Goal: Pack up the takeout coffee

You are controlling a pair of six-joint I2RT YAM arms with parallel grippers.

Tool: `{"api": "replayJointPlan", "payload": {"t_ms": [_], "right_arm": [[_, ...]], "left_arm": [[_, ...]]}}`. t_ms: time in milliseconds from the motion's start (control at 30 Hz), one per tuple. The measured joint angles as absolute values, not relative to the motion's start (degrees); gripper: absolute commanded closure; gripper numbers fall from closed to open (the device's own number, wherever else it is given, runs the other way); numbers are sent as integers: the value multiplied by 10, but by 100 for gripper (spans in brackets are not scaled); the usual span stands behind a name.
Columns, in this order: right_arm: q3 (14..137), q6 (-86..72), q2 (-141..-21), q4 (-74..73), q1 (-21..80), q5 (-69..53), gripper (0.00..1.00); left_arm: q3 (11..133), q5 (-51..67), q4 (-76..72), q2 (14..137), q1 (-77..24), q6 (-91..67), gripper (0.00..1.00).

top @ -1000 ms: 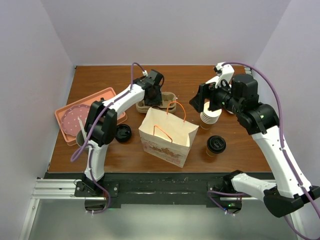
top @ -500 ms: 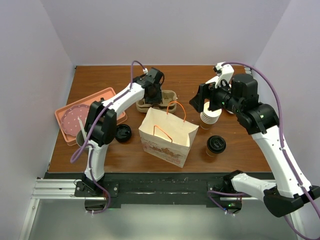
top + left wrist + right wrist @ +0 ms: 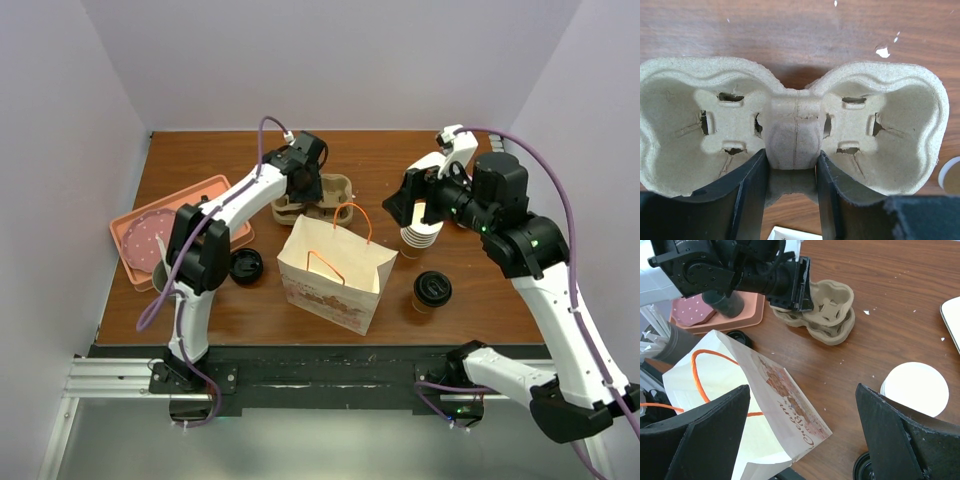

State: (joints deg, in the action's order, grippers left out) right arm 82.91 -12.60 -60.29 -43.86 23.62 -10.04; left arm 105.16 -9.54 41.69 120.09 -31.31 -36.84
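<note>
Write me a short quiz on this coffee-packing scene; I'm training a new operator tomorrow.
1. True or false: the lidded coffee cup is inside the paper bag.
2. The left end effector straddles which part of the cup carrier: A, middle post; B, outer rim; C, a cup pocket?
3. What color are the bag's handles?
Key: 1 false; 2 A; 3 orange.
</note>
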Motion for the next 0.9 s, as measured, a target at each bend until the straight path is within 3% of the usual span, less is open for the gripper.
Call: {"api": "replayJointPlan", "payload": {"t_ms": [900], "right_arm": [[823,-169,-569,-452,236,-54,10]], "left_arm": [[1127,-159,467,1084,-308,-366,53]]}}
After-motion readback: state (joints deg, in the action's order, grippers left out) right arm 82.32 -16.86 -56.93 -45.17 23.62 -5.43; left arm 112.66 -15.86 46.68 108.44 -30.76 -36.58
